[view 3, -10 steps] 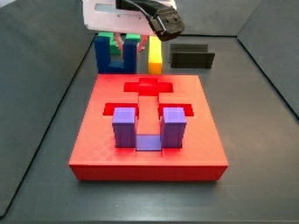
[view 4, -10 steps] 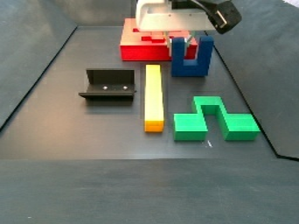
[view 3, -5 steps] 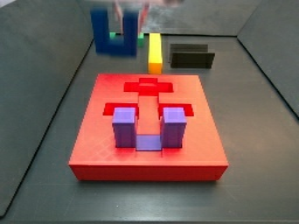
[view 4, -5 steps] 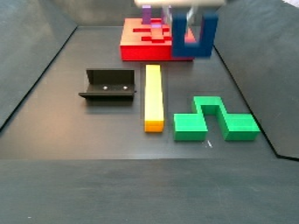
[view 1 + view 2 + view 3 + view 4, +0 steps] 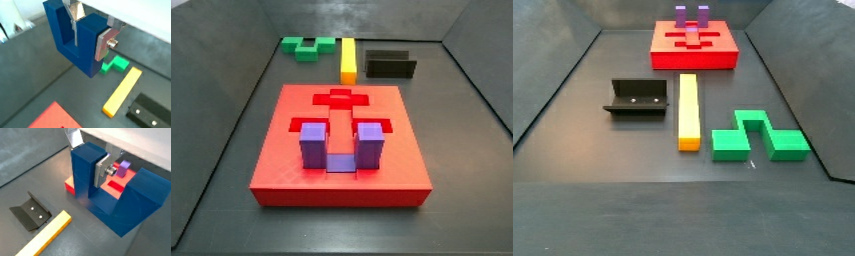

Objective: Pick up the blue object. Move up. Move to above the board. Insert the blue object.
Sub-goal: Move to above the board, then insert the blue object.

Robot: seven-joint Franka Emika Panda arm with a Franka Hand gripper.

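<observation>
The blue object (image 5: 72,42) is a dark blue U-shaped block, seen in both wrist views (image 5: 130,203). My gripper (image 5: 90,32) is shut on one of its prongs, silver fingers (image 5: 105,44) pressed on either side; it shows the same way in the other wrist view (image 5: 89,158). The block hangs in the air, clear of the floor. The red board (image 5: 289,170) lies flat with a cross-shaped recess (image 5: 339,98); it also shows in a side view (image 5: 694,58) and a wrist view (image 5: 119,187). The gripper and the blue object are out of both side views.
A purple U-shaped block (image 5: 338,146) stands in the board. A yellow bar (image 5: 688,110), a green block (image 5: 758,137) and the black fixture (image 5: 636,98) lie on the dark floor. Grey walls close in the floor.
The gripper has risen with the blue object, from beside the green block up and out of both side views. The other pieces have not moved.
</observation>
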